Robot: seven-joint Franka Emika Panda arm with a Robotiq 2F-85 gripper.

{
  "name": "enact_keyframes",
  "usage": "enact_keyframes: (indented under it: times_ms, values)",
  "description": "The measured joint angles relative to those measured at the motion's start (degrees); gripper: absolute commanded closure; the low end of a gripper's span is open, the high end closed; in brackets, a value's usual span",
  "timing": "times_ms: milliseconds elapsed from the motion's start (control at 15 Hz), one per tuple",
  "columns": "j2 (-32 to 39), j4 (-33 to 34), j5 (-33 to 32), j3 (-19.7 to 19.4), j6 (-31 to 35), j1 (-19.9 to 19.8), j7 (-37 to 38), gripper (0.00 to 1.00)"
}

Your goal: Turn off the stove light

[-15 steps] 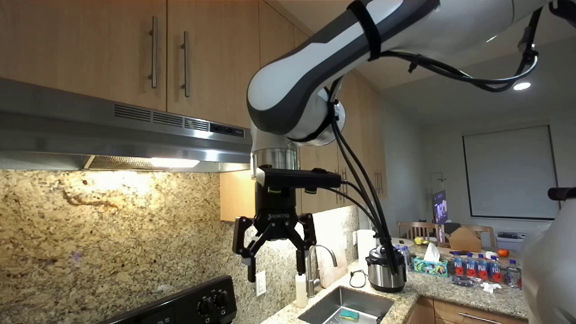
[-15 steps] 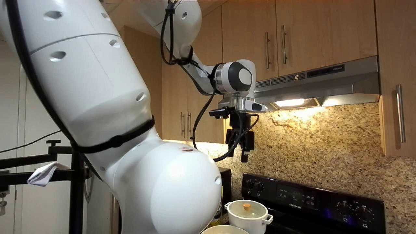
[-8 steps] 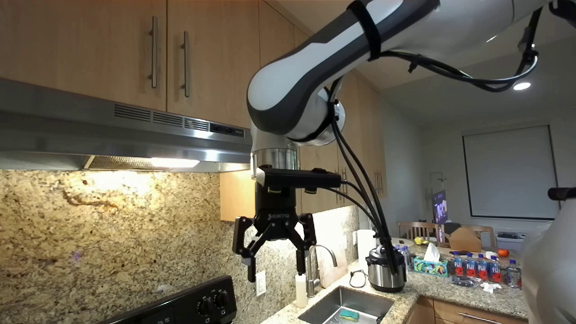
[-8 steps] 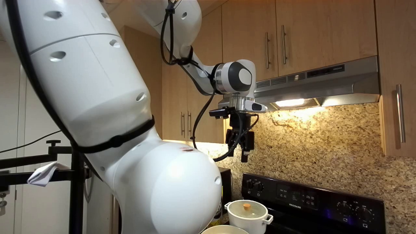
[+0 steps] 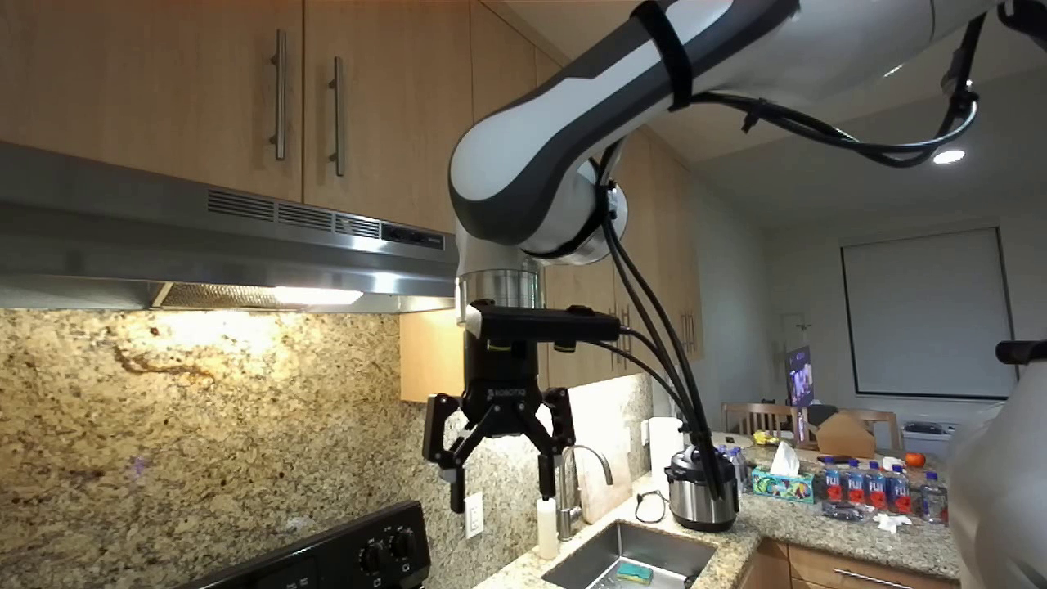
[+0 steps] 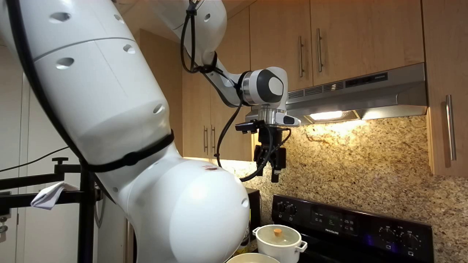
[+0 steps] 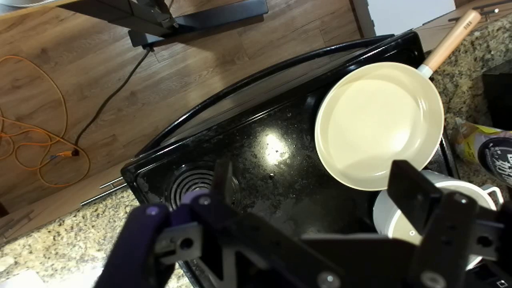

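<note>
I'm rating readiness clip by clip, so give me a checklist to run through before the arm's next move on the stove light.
1. Stove light lit, so there is something to switch off: ok.
2. Pincer open and holding nothing: ok.
3. Pincer at the dark panel on the range hood, probably the controls: not ok; it hangs lower, pointing down.
4. Pincer apart from the lidded white pot: ok; a gap shows in an exterior view.
5. Control for the light identified: cannot tell; the panel's markings are too small to read.
</note>
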Motion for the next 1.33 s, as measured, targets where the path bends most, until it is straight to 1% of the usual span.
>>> enact_keyframes:
  times_ms: [467, 533, 733, 933, 1133, 1333]
  values:
    - [0.0, 0.0, 0.0, 0.0, 0.2, 0.0, -0.2, 0.0]
    - [0.0, 1.0, 0.0, 0.3, 0.1, 0.3, -0.1, 0.0]
    - [0.1, 10.1, -0.1, 2.7, -0.5, 2.1, 0.7, 0.0]
    - [1.0, 20.3, -2.0, 6.1, -1.4, 2.5, 2.5, 0.0]
    - [3.9, 31.8, -7.4, 9.6, -4.5, 1.9, 8.8, 0.0]
    - [7.9, 42.9, -16.6, 13.3, -5.1, 0.8, 15.2, 0.0]
